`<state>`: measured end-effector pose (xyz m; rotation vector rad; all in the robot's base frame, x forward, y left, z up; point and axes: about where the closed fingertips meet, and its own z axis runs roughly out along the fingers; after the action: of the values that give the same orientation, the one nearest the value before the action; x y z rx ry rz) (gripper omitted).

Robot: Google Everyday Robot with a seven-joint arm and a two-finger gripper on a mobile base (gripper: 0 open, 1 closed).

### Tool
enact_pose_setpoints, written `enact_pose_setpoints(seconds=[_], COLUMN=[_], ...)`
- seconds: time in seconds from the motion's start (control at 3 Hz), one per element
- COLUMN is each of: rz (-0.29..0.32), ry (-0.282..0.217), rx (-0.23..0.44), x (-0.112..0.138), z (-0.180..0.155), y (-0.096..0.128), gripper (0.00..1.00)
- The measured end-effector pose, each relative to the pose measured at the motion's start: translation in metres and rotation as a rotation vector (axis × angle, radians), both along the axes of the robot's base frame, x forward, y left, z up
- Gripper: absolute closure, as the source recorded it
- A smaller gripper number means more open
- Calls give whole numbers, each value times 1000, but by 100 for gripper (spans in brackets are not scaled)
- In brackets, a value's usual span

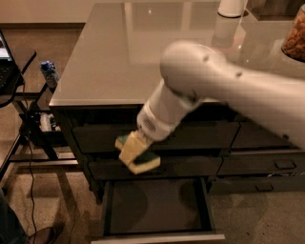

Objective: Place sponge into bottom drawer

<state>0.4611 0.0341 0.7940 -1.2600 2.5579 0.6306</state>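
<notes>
The sponge [143, 162], green on top and yellow below, is held in the air in front of the cabinet's upper drawers. My gripper [132, 148] is shut on the sponge, its pale fingers pressed on it, at the end of my big white arm [214, 90] that reaches down from the right. The bottom drawer [157, 205] stands pulled open right below the sponge, with a dark flat inside and a pale front rim. The sponge hangs above the drawer's back left part.
The grey countertop [124, 57] carries a white object [231, 7] at the back and a jar of snacks [294, 35] at the right. A small blue-capped bottle [49, 74] stands on a side stand at left. Cables and a dark rack [28, 124] lie left of the cabinet.
</notes>
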Motion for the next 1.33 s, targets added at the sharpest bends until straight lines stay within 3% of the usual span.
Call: enact_pose_setpoints(seconds=[0.67, 1.33], rz=[-37, -49], ry=[210, 234], rx=[118, 148], x=[-46, -47], z=[-137, -156], y=[7, 9], gripper=[100, 100])
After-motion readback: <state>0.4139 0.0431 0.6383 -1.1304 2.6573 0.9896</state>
